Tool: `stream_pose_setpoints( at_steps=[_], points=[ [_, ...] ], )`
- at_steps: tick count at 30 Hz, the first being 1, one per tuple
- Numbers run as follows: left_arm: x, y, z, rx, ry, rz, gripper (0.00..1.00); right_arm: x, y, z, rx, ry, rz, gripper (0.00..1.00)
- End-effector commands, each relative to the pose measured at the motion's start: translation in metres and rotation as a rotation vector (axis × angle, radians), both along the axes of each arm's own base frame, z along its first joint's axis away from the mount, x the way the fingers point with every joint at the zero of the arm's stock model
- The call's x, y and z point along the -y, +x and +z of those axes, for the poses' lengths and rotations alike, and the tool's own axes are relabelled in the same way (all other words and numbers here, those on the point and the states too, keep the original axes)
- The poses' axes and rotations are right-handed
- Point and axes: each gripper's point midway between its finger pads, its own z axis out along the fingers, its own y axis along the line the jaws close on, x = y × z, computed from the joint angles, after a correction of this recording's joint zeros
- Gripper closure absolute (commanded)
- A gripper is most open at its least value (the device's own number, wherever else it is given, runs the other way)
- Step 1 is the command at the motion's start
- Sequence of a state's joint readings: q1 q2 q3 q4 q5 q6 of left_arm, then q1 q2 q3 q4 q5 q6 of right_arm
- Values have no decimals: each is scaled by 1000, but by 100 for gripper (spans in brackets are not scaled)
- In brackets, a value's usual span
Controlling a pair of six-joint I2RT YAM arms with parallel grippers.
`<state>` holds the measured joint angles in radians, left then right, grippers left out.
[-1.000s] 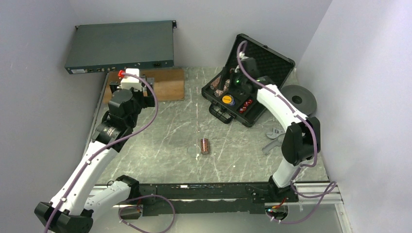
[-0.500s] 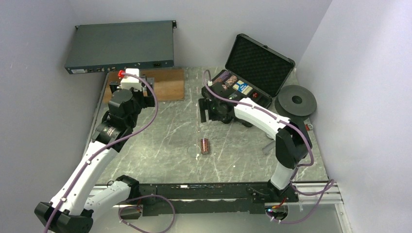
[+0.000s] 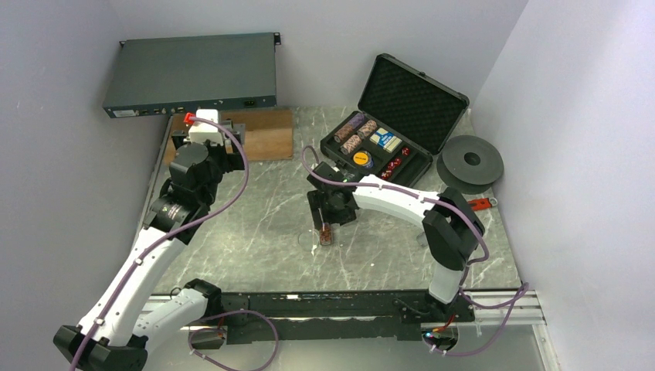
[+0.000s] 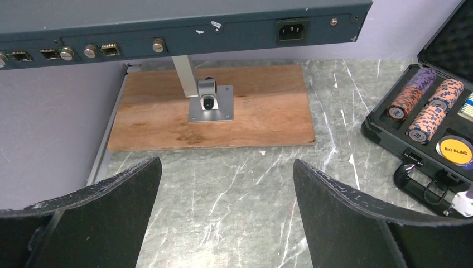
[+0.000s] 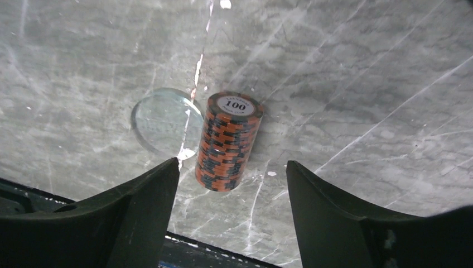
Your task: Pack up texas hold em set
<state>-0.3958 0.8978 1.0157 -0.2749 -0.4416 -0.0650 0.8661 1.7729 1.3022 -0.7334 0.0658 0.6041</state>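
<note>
2 arms, 4 chip rolls: the right arm reaches low across the grey marbled table (image 3: 255,193), its right gripper (image 3: 323,222) pointed down over the 1 loose chip roll (image 3: 327,233), which lies on its side near the middle of the table, toward the near edge. The jaws stand open with 1 finger on each side of the roll, neither seen touching it, and they hold nothing. 1 clear disc (image 5: 160,123) lies flat just beside the roll.

The left arm stretches up along the left edge, its left gripper (image 4: 226,164) spread wide with nothing between the fingers. It faces 1 wooden board (image 4: 251,111) at the far left corner, with 1 grey rack-mount box (image 3: 193,73) above the board.

At the far right corner 1 black case (image 3: 413,93) stands open, its foam-lined lid tilted back. Inside are 3 chip rolls (image 3: 351,144) side by side at the left end, 1 blue-white card box (image 3: 385,140), 1 yellow button (image 3: 360,158) marked BIG BLIND, and small red dice (image 3: 395,165), too small to count. 1 black disc (image 3: 470,158) with a centre hole lies just beside the case, toward the right edge
</note>
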Motion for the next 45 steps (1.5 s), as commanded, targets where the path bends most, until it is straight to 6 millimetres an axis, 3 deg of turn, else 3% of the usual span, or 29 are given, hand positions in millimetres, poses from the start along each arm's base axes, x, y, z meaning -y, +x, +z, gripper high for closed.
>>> stream_pose_setpoints(
  at_steps=[1, 17, 30, 36, 45],
  points=[
    [-3, -4, 26, 74, -38, 6, 5, 0, -8, -14, -42, -10, -24, 29],
    [-6, -6, 29, 86, -31, 18, 5, -9, -9, -38, -80, -44, -17, 43],
    [-6, -6, 29, 85, -28, 19, 5, -10, -5, -41, -76, -61, -13, 67],
    [-8, -6, 30, 88, -25, 22, 5, -14, -1, -29, -64, -69, 15, 100],
    [-11, -7, 30, 90, -16, 39, 5, -22, 17, 1, 3, -56, 6, 100]
  ],
)
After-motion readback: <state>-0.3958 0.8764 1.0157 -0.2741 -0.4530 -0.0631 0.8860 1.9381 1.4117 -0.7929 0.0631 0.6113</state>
